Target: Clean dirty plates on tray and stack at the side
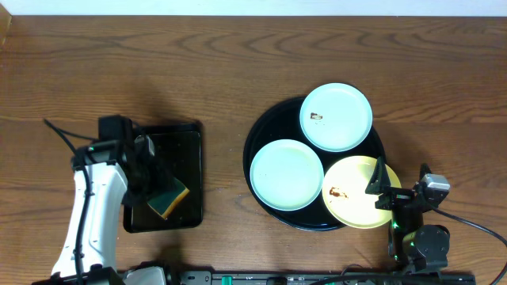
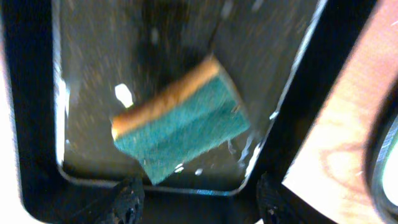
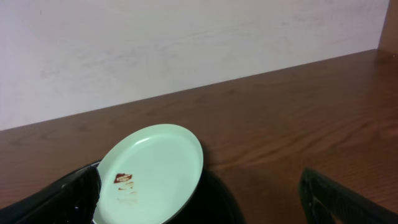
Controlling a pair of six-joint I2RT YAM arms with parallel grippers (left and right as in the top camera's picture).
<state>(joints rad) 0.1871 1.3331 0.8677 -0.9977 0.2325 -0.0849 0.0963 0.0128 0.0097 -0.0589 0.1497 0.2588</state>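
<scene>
Left hand (image 2: 199,200) is over the small rectangular black tray (image 1: 186,142) on the left of the counter (image 1: 238,63). Its fingers are apart and gripping nothing. The green-and-yellow sponge (image 2: 183,127) lies flat in that tray, just ahead of the fingertips. The left wrist view is blurry, so I can't tell whether they touch it.

Right hand (image 1: 380,188) is spread wide and empty, at the near-right edge of the round black tray (image 1: 273,119), over the rim of the yellow plate (image 1: 352,178).

All three plates are on the round tray:
- The far blue plate (image 1: 336,117) has a brown smear near its left edge.
- The left blue plate (image 1: 287,175) looks clean.
- The yellow plate has a brown smear and overlaps the tray's near-right rim.

The plates sit edge to edge, not stacked.
</scene>
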